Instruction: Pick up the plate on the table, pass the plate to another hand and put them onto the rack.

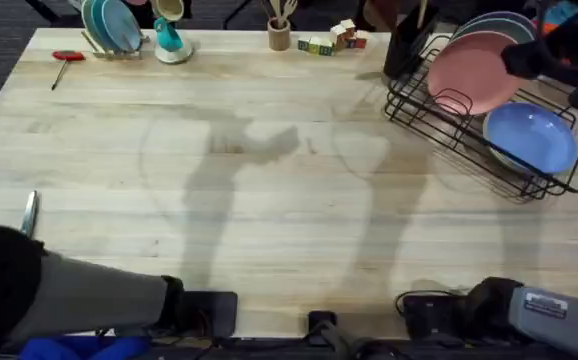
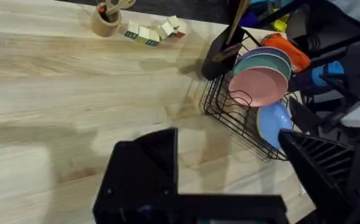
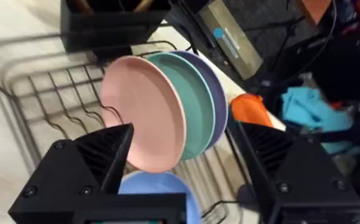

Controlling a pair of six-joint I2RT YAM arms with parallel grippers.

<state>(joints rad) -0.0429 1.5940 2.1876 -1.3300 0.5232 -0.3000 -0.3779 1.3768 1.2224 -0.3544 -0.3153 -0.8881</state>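
The plate (image 1: 474, 72) stands on edge in the rack (image 1: 449, 135), upper right of the overhead frame, leaning against a teal plate (image 3: 195, 106). The right gripper (image 3: 186, 162) hangs just above it, fingers spread wide, holding nothing. The left gripper (image 2: 230, 168) sits well back, also wide open and empty. The right arm's plainly nearer.

The pale butcher-block wooden table (image 1: 269, 190) looks smooth and matt, its plank grain plain. At two o'clock, the thin black wire rack (image 1: 439, 125) has a dull coated look. The round pink plate (image 3: 144, 112) appears smooth, satin plastic.
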